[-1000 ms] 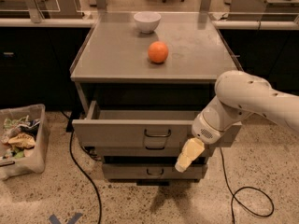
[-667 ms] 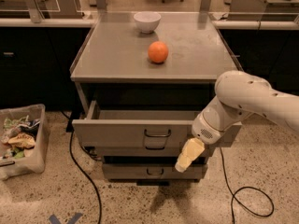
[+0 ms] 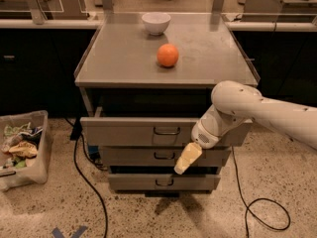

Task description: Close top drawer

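The top drawer [image 3: 133, 131] is a wide grey metal drawer pulled out from the cabinet, with a small dark wire handle [image 3: 167, 131] at its centre. Its front stands forward of the two drawers below it. My gripper [image 3: 185, 160] hangs from the white arm just in front of the right part of the drawer fronts, pointing down and left, its cream-coloured tip below the top drawer's lower edge.
An orange [image 3: 168, 55] and a white bowl [image 3: 156, 23] sit on the cabinet top [image 3: 114, 58]. A bin of clutter [image 3: 22, 148] stands on the floor at left. Black cables [image 3: 89, 182] run along the floor on both sides.
The top drawer has been pushed in somewhat; the gripper and arm have moved left and a little down by the drawer fronts.
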Controlling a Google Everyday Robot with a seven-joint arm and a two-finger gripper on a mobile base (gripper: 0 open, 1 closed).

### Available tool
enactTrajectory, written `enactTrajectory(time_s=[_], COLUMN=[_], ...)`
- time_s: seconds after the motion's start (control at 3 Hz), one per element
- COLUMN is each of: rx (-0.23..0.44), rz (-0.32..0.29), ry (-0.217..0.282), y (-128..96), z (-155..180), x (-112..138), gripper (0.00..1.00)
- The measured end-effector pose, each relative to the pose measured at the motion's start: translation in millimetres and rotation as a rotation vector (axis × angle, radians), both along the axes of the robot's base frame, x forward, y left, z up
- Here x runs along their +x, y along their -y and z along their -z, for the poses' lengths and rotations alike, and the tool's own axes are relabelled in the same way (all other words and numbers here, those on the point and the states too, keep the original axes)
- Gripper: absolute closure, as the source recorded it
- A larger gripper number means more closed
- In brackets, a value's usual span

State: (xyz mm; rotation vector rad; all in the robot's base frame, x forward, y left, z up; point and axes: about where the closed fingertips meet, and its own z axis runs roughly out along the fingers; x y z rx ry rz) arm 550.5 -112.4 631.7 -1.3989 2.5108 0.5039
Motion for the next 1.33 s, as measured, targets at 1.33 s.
enactTrajectory(time_s=[1.33], rx=[0.002], rz=[0.051], ry=[0.036], y=[22.4], z=[-8.7], x=[23.0], gripper=[0.0])
